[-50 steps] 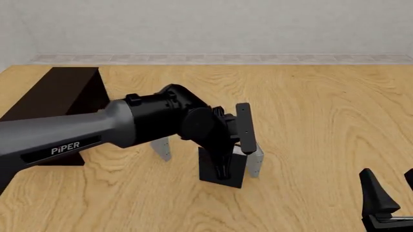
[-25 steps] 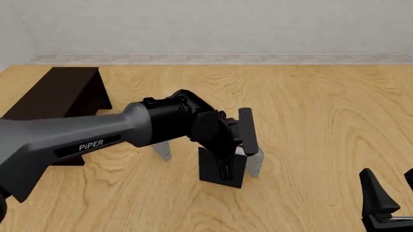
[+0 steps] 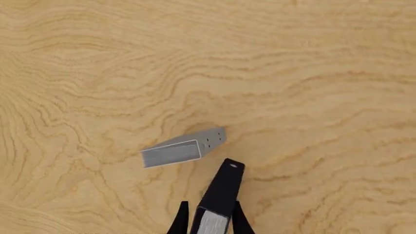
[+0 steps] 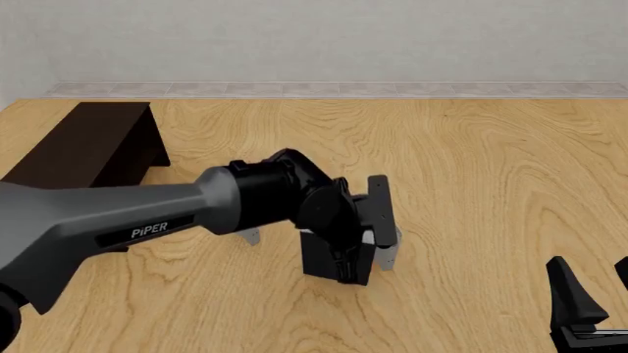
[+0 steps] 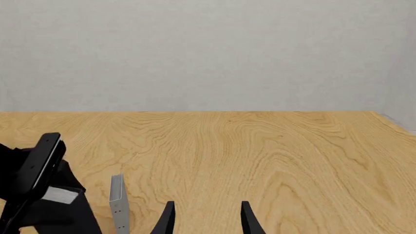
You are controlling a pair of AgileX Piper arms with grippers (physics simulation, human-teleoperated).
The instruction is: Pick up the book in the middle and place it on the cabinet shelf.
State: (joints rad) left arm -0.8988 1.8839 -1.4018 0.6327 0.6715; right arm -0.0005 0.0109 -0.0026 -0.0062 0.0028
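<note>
The black book [image 4: 328, 266] stands upright on the table's middle, white page edges up. My left gripper [image 4: 345, 254] comes down on it from above. In the left wrist view the book [image 3: 223, 187] sits between the two fingers [image 3: 181, 220], which press against its covers, so the gripper is shut on it. The book still rests on the table. The dark brown cabinet [image 4: 87, 143] stands at the far left, its flat top bare. My right gripper [image 4: 596, 298] is open and empty at the near right; it also shows in the right wrist view [image 5: 206, 217].
Two thin grey slabs stand upright beside the book: one [image 4: 251, 237] on its left, mostly hidden by my left arm, one [image 4: 390, 254] close on its right, also in the left wrist view [image 3: 183, 148] and the right wrist view [image 5: 117, 202].
My left arm has stretched forward and lowered the gripper further down over the book. The book, the slabs and the right arm have not moved.
</note>
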